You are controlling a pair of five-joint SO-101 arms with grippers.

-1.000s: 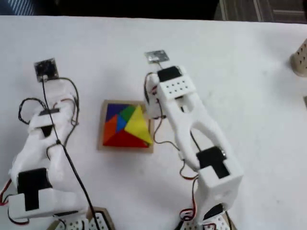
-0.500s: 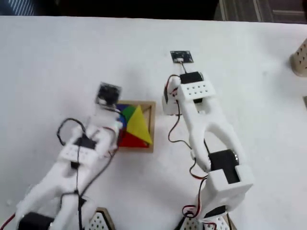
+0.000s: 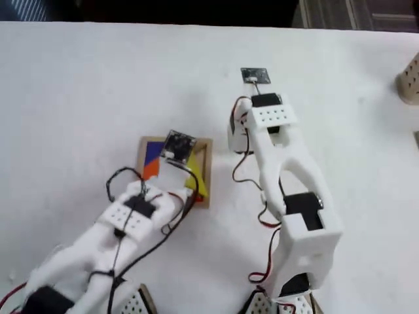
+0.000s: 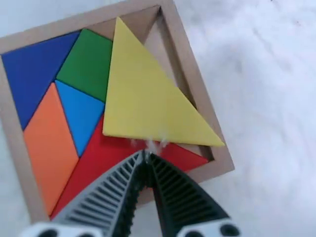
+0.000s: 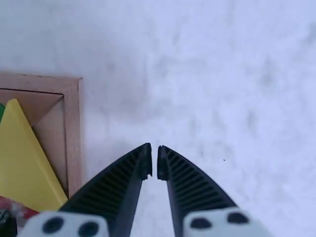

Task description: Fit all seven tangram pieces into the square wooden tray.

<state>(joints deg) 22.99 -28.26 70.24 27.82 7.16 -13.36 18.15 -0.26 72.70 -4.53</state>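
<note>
The square wooden tray (image 4: 197, 94) holds a blue triangle (image 4: 34, 64), a green piece (image 4: 89, 64), a light blue triangle (image 4: 84, 116), an orange parallelogram (image 4: 47, 148) and a red triangle (image 4: 98, 163). A big yellow triangle (image 4: 143, 103) lies askew on top, overlapping the red one, with bare tray floor beside it. My left gripper (image 4: 146, 157) is shut, its tips at the yellow triangle's edge above the red piece. In the high view the left arm (image 3: 131, 216) covers most of the tray (image 3: 208, 176). My right gripper (image 5: 153, 159) is shut above the white table, just off the tray's side (image 5: 73, 128).
The right arm (image 3: 288, 170) stands to the right of the tray. A pegged wooden object (image 3: 410, 82) sits at the table's right edge. Both arm bases are at the near edge. White table surface lies open behind and left of the tray.
The left arm swung in from the far left and now sits over the tray. The right arm drew away from the tray's right side, a little farther right and back.
</note>
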